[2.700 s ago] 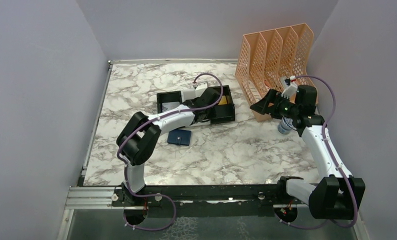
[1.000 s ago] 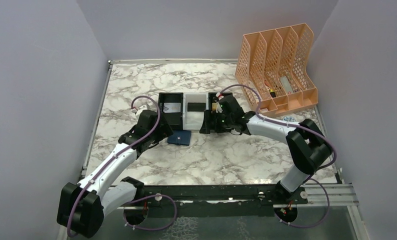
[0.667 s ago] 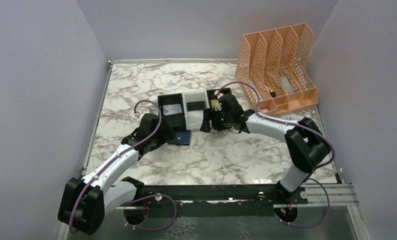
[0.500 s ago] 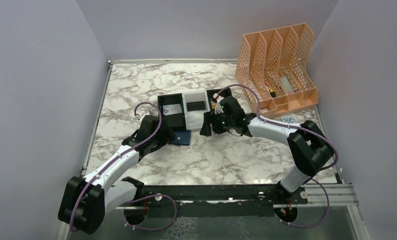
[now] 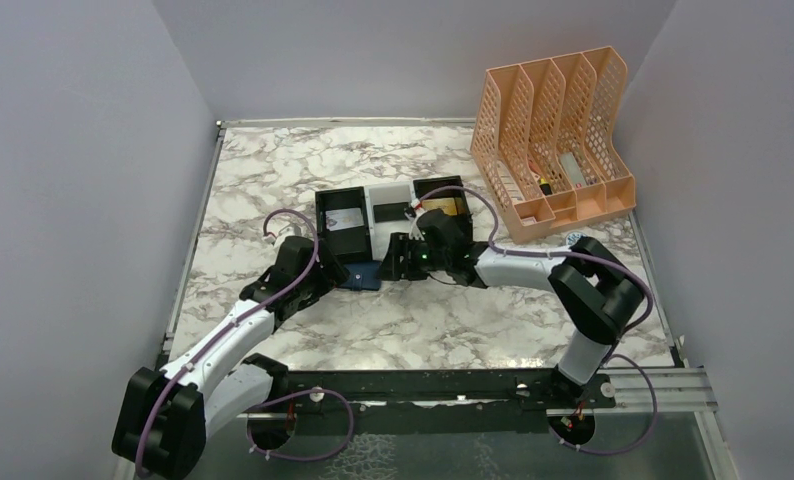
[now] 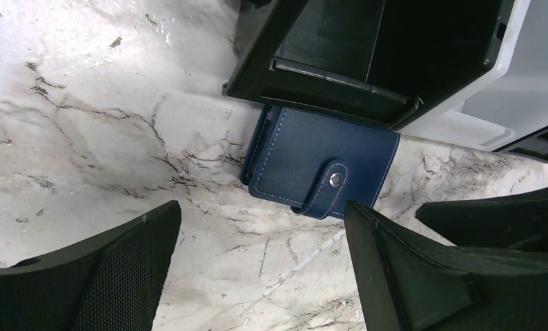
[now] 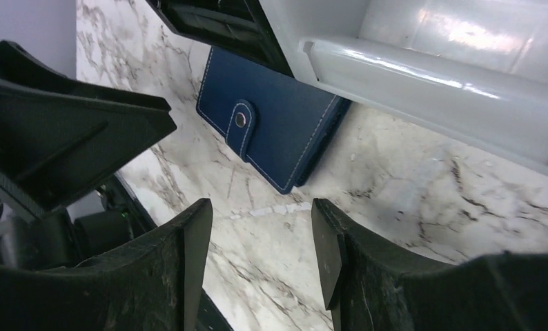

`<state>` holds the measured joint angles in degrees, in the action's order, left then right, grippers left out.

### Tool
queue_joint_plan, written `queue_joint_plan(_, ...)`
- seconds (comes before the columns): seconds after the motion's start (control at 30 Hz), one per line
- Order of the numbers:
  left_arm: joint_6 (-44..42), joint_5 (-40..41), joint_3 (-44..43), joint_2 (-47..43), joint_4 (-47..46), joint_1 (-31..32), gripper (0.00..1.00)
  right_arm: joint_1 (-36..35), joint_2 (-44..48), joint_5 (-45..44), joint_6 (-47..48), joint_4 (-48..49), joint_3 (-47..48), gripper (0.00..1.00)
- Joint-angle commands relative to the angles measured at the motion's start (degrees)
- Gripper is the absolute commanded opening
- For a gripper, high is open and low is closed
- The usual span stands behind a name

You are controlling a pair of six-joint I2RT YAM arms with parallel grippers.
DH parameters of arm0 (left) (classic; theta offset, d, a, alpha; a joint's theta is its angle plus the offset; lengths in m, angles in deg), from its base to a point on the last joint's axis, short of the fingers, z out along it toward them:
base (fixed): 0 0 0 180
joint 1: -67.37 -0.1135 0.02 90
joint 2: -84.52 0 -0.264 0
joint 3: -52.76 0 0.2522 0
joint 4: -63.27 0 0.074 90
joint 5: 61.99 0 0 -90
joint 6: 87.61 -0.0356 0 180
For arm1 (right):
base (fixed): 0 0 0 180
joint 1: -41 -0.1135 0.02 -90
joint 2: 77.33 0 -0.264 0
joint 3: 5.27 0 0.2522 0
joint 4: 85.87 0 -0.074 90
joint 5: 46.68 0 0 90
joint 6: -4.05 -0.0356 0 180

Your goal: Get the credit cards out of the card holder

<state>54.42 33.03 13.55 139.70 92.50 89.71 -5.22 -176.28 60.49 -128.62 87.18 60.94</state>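
The navy card holder (image 5: 365, 277) lies flat and closed on the marble tabletop (image 5: 273, 170), around its middle. Its snap tab (image 6: 335, 181) is fastened. Its far edge sits right against the near wall of the three-compartment tray (image 5: 320, 222), where the left black compartment meets the white middle one.

The left gripper (image 6: 257, 221) hovers low just on the near-left side of the card holder. Its jaws are spread wide and grasp nothing.

The right gripper (image 7: 261, 214) comes in from the right and faces the left one across the card holder. Its jaws are partly open, with only bare marble between the fingers, and it holds nothing either.

In the tray, a silver-grey card (image 5: 341, 215) lies in the left black compartment, a dark card (image 5: 387, 212) in the white one, and a gold card (image 5: 445, 207) in the right black one.

A peach file rack (image 5: 558, 140) stands at the far right corner of the tabletop.
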Motion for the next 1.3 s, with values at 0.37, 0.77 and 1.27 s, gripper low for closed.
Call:
queue_joint_plan(0.37,0.35,-0.65,0.15,-2.86,-0.79,-0.1,0.9,-2.64,-9.55,-9.1,-14.29,11.94,-1.68,0.4)
queue_joint_plan(0.77,-0.01,-2.43,0.17,-2.69,-0.61,-0.11,0.9,-3.35,-9.42,-10.61,-18.02,14.37,-4.96,0.09)
queue_joint_plan(1.27,-3.66,-15.22,0.41,1.5,-7.08,0.33,0.9,-3.44,40.88,-11.46,-20.51,-0.1,-39.41,0.37)
